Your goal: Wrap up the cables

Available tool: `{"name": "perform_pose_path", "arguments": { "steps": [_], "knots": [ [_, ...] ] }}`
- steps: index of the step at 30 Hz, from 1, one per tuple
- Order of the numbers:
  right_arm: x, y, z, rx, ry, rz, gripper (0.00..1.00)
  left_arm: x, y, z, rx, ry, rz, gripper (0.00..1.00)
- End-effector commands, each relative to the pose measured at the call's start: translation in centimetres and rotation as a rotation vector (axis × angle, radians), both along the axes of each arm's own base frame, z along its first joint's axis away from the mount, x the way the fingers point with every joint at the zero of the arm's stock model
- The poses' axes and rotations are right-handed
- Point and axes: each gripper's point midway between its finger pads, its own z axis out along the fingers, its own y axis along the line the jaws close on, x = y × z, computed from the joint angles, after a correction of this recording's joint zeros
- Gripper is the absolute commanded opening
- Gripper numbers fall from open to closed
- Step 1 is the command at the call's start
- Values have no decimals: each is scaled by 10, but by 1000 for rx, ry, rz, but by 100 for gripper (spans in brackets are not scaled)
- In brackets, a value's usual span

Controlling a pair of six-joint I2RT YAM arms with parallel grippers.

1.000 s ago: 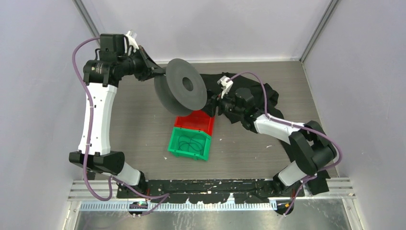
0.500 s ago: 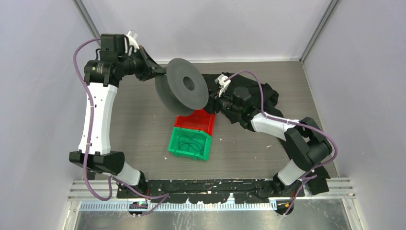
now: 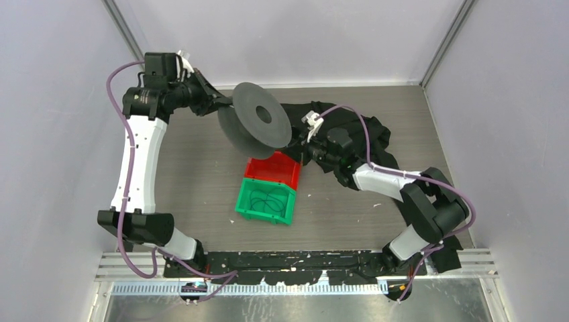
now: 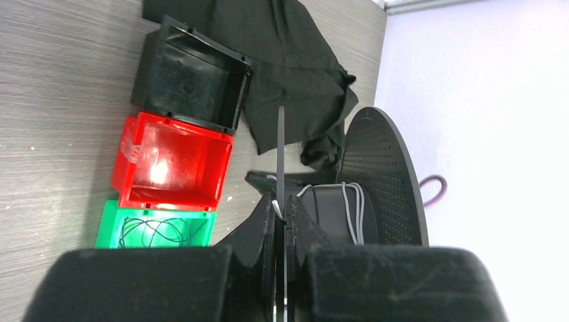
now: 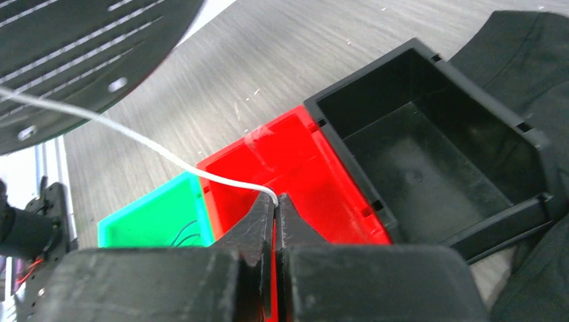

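A dark grey spool (image 3: 258, 124) hangs above the table at the back, and my left gripper (image 3: 225, 102) is shut on its thin flange (image 4: 280, 154). White cable (image 4: 349, 208) lies in a few turns round the hub, with a short end beside the left gripper (image 4: 282, 204). From the spool a strand of the cable (image 5: 134, 137) runs down to my right gripper (image 5: 276, 200), which is shut on its end above the red bin (image 5: 295, 168). In the top view the right gripper (image 3: 300, 153) sits just right of the spool.
The red bin (image 3: 274, 171) and a green bin (image 3: 265, 200) holding thin dark cable loops stand mid-table. A black bin (image 5: 429, 154) lies beside the red one. Black cloth (image 3: 349, 127) is heaped at the back right.
My right gripper has gone from open to shut on the white cable's end, and its wrist has shifted slightly. The spool has barely moved.
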Motion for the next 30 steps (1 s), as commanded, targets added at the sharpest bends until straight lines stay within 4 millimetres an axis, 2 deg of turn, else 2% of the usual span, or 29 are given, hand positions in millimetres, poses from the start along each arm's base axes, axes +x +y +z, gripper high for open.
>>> {"name": "perform_pose_path", "arguments": {
  "steps": [1, 6, 9, 11, 15, 20, 25, 30],
  "knots": [
    [-23, 4, 34, 48, -44, 28, 1, 1, 14, 35, -41, -129, 93, 0],
    [-60, 15, 46, 11, -9, 86, 1, 3, 45, 26, 78, -165, 239, 1],
    [-83, 26, 62, -8, 13, 139, 1, 1, 60, 15, 150, -165, 295, 1],
    [-96, 38, 82, -4, 24, 184, 1, 0, 67, 10, 181, -163, 316, 0],
    [-111, 57, 108, -20, 68, 266, 0, -3, 81, -3, 260, -159, 352, 0],
    [-119, 75, 135, -43, 137, 336, 0, -7, 93, -14, 402, -194, 307, 1],
    [-114, 98, 157, -42, 160, 409, 0, -11, 86, -22, 567, -311, 60, 1],
    [-99, 133, 142, -91, 201, 508, 1, -14, 88, -55, 667, -274, -115, 1]
  ]
}}
